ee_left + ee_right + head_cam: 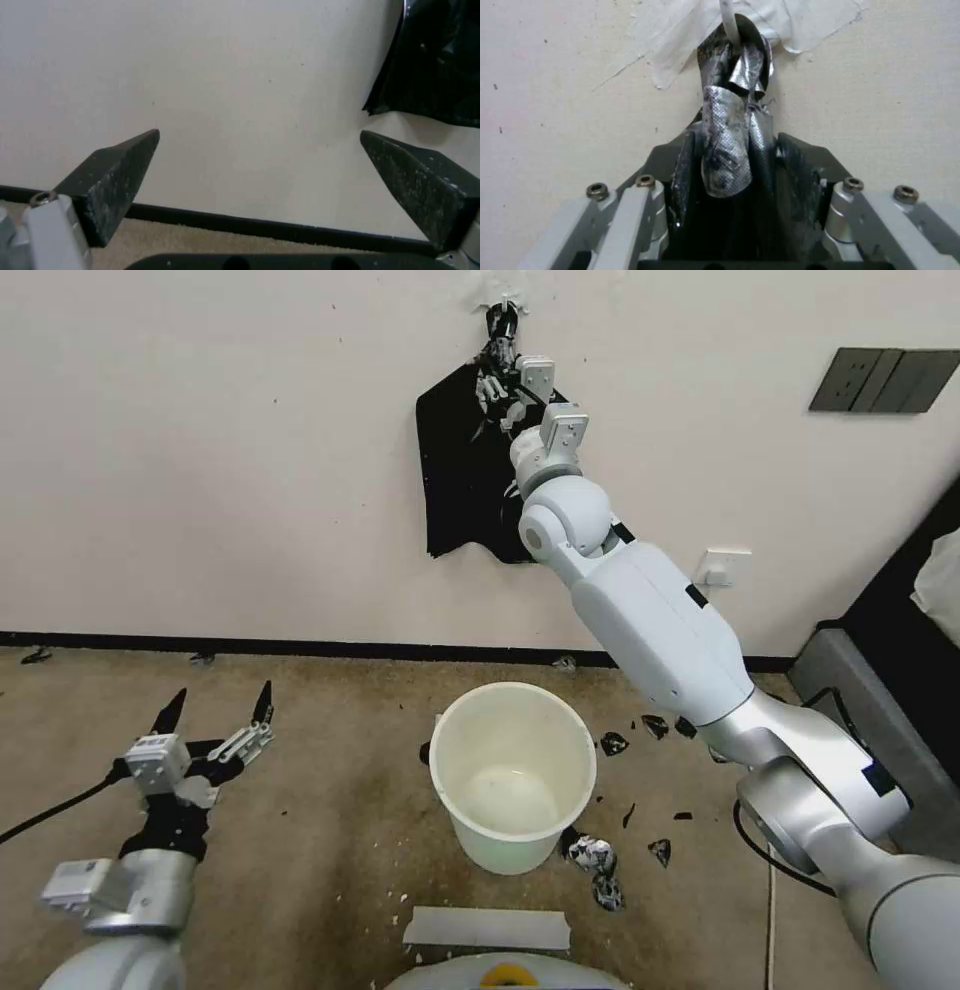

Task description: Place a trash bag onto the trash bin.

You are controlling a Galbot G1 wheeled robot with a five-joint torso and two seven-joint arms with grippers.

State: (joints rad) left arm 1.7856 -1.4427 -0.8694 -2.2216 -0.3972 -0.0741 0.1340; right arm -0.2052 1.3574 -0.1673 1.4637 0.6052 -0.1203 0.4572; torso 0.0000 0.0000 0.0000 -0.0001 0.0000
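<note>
High on the wall [200,450], the bag [460,480] hangs from a taped hook [728,22]; the right gripper [500,345] is raised to its gathered top, jaws half open around the bunched plastic just below the tape [680,33]. On the carpet [330,830] near the baseboard [300,648], the bin [512,775] stands upright; black scraps [630,740] lie beside it; the left gripper [215,710] hovers low, well apart, jaws wide.

Up close to a pale wall [555,93], with white tape [680,33] stuck on it and peeling at the edges. Under the tape, the trash bag [727,150], black and shiny, bunched and twisted into a thin neck. Down low, the right gripper [735,150], its dark fingers [800,157] half open around the bag's neck
</note>
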